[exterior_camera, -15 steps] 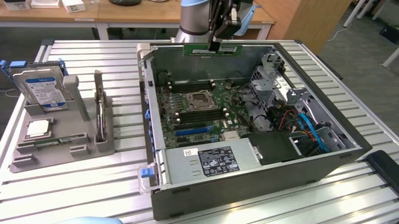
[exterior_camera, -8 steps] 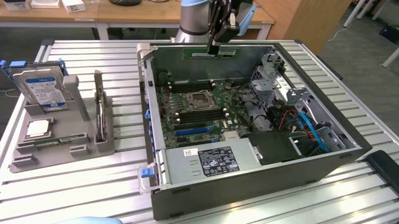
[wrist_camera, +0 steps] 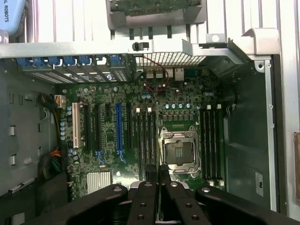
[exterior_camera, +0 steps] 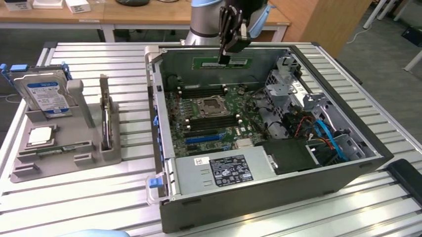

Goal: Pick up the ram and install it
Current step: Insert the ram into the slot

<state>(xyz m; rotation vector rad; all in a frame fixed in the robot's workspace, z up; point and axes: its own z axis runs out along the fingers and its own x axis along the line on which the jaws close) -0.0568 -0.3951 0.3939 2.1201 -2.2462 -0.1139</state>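
Pincer (exterior_camera: 225, 58) in the exterior view: black, upper centre of the frame, clamped on the long thin green ram circuit-board stick (exterior_camera: 241, 62). Stick is level, in the air above the far side of the open dark-grey computer case (exterior_camera: 264, 197), which lies on the slatted metal tabletop (exterior_camera: 99, 59). Green motherboard (exterior_camera: 197, 128) is below, well apart from the stick. Step, as I judge it: pick done, carry over the case, install not done.

Wrist view: pincer (wrist_camera: 157, 177) looks straight down on the board; square silver processor socket (wrist_camera: 178, 152) flanked by dark memory slots (wrist_camera: 211, 145). Seating calls for the stick's edge parallel over one empty slot, then a straight push.
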